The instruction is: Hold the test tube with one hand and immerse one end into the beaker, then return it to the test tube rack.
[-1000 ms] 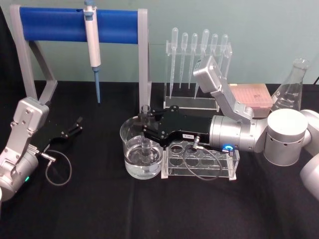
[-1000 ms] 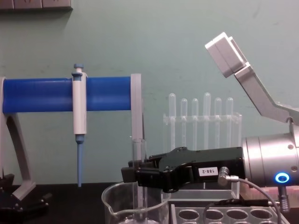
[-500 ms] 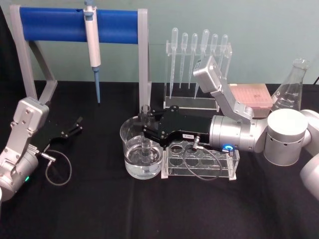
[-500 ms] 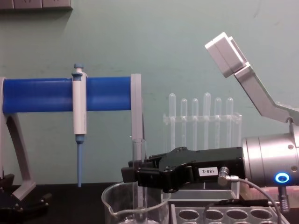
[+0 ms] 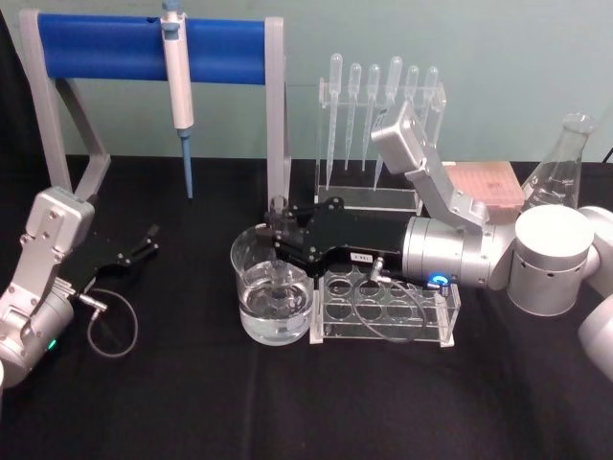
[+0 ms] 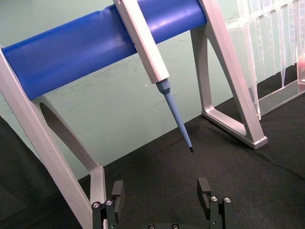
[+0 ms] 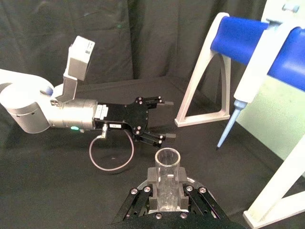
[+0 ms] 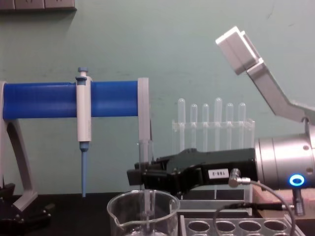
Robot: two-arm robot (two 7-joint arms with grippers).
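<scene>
The clear test tube stands upright with my right gripper shut on its upper part. Its lower end reaches down inside the wide glass beaker, which holds water. From the side, the test tube rises above the black right gripper and runs down into the beaker. The right wrist view looks onto the test tube's open mouth between the jaws. My left gripper is held open above the table at the left, its fingers spread with nothing between them.
A clear tube rack stands right beside the beaker, under my right arm. Behind are a blue-bar stand with a white-and-blue pipettor, a pipette rack, a pink tip box and a flask.
My right gripper has risen a little with the test tube, lifting its lower end higher inside the beaker. The left arm has not moved.
</scene>
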